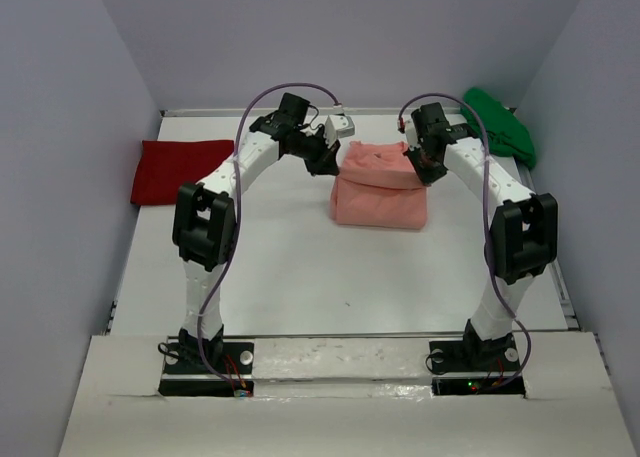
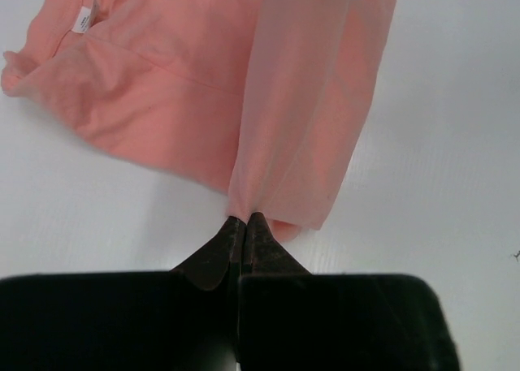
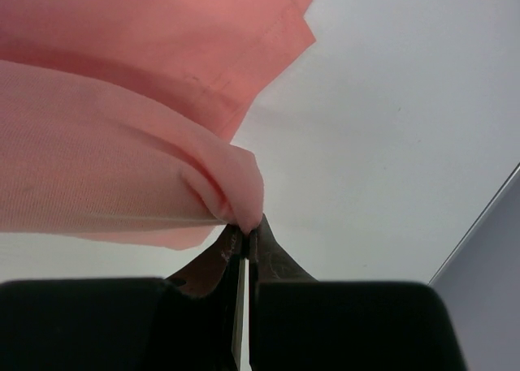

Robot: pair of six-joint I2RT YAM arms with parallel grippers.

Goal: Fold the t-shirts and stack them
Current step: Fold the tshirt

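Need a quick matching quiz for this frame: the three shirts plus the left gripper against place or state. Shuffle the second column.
Column A
1. pink shirt
2. red shirt
3. green shirt
4. left gripper

Column B
a. bunched in the far right corner
b. shut on a pinch of cloth
c. centre, partly folded
d. flat at the left edge

Pairs: 1-c, 2-d, 3-a, 4-b
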